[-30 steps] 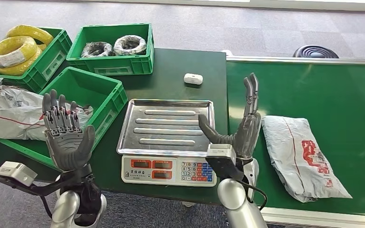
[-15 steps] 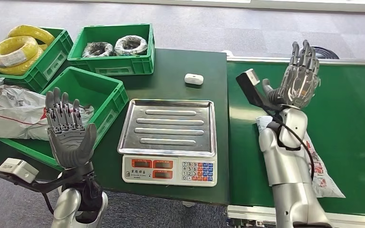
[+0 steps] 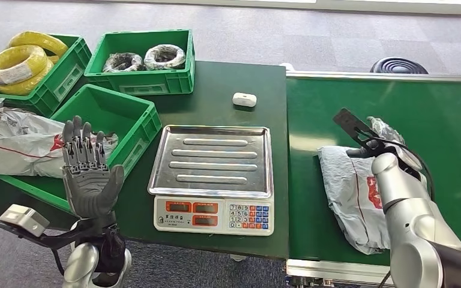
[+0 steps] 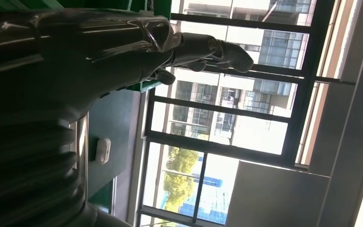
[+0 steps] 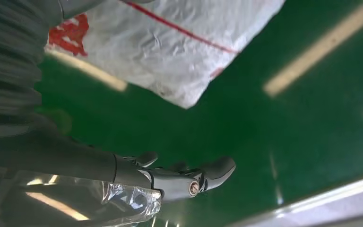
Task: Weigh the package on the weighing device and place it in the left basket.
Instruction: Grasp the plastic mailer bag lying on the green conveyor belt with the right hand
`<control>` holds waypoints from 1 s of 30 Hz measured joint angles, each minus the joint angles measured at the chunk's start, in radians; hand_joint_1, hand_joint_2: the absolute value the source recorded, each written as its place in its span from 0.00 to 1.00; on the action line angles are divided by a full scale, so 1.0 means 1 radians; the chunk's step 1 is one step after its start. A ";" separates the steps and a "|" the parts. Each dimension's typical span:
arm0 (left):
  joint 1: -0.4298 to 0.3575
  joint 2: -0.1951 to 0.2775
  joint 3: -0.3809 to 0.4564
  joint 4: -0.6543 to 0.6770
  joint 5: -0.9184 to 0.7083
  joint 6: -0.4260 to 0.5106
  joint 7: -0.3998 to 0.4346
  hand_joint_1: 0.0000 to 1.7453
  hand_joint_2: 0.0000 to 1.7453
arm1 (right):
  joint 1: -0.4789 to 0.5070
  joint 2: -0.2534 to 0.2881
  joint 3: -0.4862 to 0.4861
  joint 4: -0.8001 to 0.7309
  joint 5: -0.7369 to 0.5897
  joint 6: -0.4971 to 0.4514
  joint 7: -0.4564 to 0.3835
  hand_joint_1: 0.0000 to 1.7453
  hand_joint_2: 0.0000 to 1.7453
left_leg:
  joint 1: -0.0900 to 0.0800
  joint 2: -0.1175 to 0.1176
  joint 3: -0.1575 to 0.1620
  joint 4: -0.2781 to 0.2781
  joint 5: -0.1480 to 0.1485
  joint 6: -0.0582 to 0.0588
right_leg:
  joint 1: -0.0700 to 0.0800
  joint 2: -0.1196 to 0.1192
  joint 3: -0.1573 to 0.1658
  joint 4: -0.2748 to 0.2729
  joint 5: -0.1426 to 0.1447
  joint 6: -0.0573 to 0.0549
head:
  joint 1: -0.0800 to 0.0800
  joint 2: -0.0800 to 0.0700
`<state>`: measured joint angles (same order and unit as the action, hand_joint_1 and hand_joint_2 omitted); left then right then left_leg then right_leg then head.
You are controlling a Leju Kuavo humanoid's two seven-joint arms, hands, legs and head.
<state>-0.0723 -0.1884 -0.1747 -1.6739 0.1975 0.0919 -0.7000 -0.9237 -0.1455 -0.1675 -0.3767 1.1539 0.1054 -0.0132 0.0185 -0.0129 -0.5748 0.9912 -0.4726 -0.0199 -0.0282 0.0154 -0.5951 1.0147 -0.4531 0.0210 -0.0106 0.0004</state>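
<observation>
Package (image 3: 351,198): grey-white poly mailer with red print, lying flat on the green conveyor surface (image 3: 444,120) to the right of the table (image 3: 228,90). Partly covered by the right forearm in the head view; its corner and red stripe show in the right wrist view (image 5: 179,42).

Right hand (image 3: 390,135): over the conveyor at the far right side of the package, just beside or above its edge; contact cannot be told. Fingers extended and apart in the wrist view (image 5: 189,182), holding nothing.

Left hand (image 3: 89,177): raised palm up at the near left corner of the table, fingers straight and spread, holding nothing, well apart from the package.

Scale (image 3: 213,180): steel tray bare, red displays and keypad on the front face, standing at the table's near edge between the two arms.

Left basket (image 3: 138,111): green crate just left of the scale, a grey bag (image 3: 18,144) draped over its left side.

Other crates: one with yellow coils (image 3: 18,60), one with dark coils (image 3: 144,59), both at the table's far side. Small white device (image 3: 244,99) beyond the scale.

Change from earlier frames: the right hand, held upright beside the scale a second ago, then lifted high above the conveyor, is now lowered at the package. Left hand nearly unchanged. Package lies a little more toward the scale.
</observation>
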 joint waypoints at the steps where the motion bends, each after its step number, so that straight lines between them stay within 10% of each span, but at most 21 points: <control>1: -0.002 0.000 0.001 0.002 0.000 -0.002 0.000 0.00 1.00 | 0.000 -0.002 -0.013 0.011 -0.009 0.026 -0.008 0.00 1.00 | 0.000 0.000 0.000 0.000 0.000 0.000 | 0.000 0.000 0.000 0.000 0.000 0.000 | 0.000 0.000; 11: -0.015 0.001 0.008 0.016 0.000 -0.005 0.000 0.00 1.00 | -0.002 -0.014 -0.067 0.064 -0.022 0.073 -0.034 0.00 1.00 | 0.000 0.000 0.000 0.000 0.000 0.000 | 0.000 0.000 0.000 0.000 0.000 0.000 | 0.000 0.000; 19: -0.056 0.014 0.013 0.046 0.018 0.001 0.000 0.00 1.00 | 0.016 -0.013 -0.069 0.097 -0.050 0.542 -0.255 0.00 1.00 | 0.000 0.000 0.000 0.000 0.000 0.000 | 0.000 0.000 0.000 0.000 0.000 0.000 | 0.000 0.000; 30: -0.069 0.021 0.010 0.034 0.027 0.063 0.000 0.00 1.00 | 0.006 0.016 -0.064 0.115 -0.063 0.554 -0.200 0.00 1.00 | 0.000 0.000 0.000 0.000 0.000 0.000 | 0.000 0.000 0.000 0.000 0.000 0.000 | 0.000 0.000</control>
<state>-0.1409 -0.1674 -0.1649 -1.6403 0.2248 0.1549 -0.7000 -0.9181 -0.1293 -0.2312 -0.2622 1.0906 0.6590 -0.2133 0.0186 -0.0130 -0.5750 0.9913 -0.4725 -0.0199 -0.0280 0.0153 -0.5949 1.0148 -0.4531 0.0210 -0.0107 0.0004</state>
